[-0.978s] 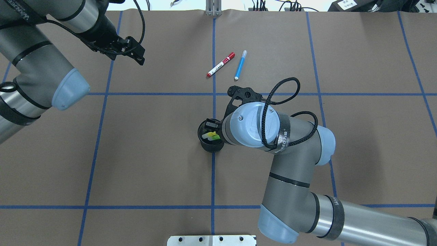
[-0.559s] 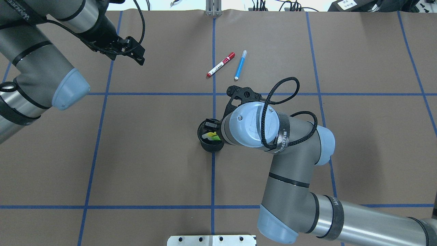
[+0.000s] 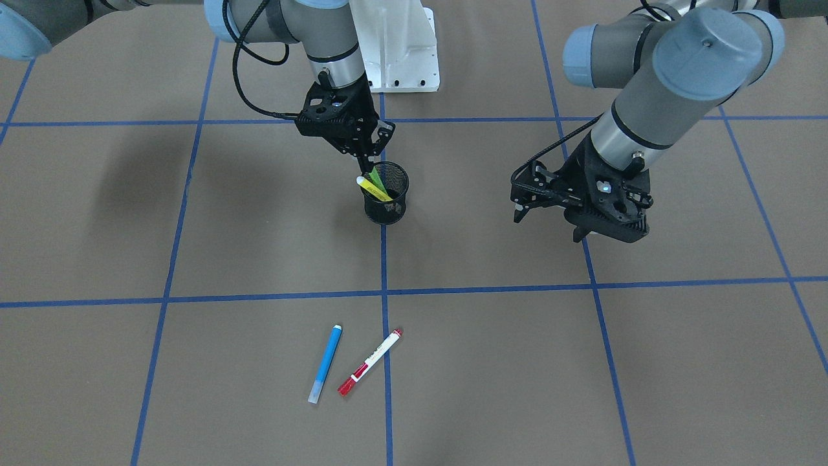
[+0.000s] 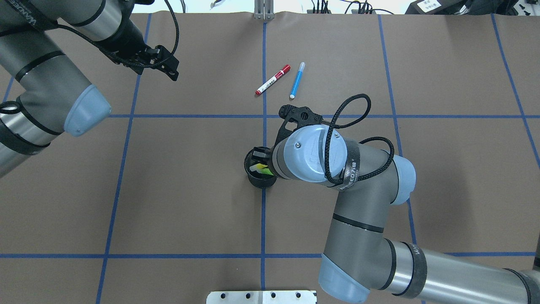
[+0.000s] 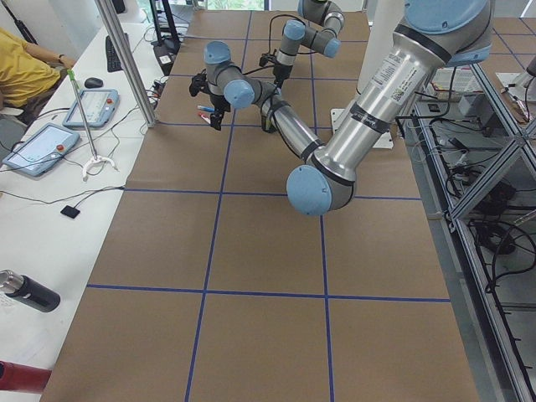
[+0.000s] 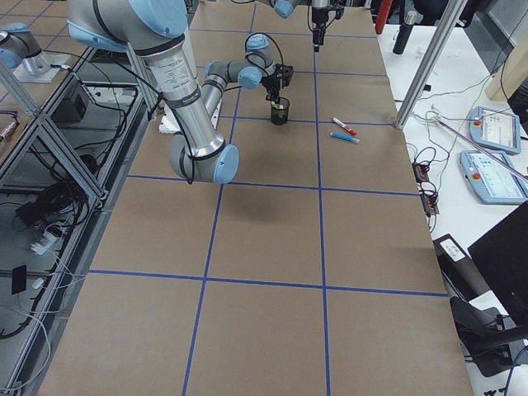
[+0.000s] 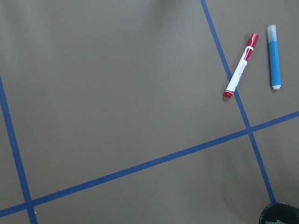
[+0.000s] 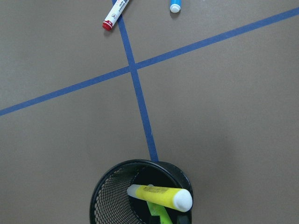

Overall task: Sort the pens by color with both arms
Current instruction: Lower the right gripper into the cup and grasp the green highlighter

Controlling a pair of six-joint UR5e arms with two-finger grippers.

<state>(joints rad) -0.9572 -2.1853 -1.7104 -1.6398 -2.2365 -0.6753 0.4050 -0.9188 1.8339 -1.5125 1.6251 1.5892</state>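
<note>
Grey right arm [image 4: 363,211] above mesh cup [image 4: 258,181]

A slim yellow marker pen with a white tip [image 8: 161,196] is seen tilted inside a black mesh cup [image 3: 388,206], its white end up at the rim. A bright green pen [image 3: 376,175] is leaned in the same cup, partly covered by the yellow one. A blue pen with a pale cap [image 3: 325,364] and a white-bodied pen with red cap and red end [image 3: 369,362] are laid flat on the brown surface. They lie just beside each other without touching, well apart from the cup. The grey and silver right arm [image 4: 358,219] is bent over the cup, and the right gripper [image 3: 377,150] is held at the rim. Its jaws are nearly closed, but whether they are still closing cannot be told. The left arm [image 4: 50,84] is held off to the side, and the left gripper [image 3: 548,223] is poised above the surface with its fingers spread.
</note>
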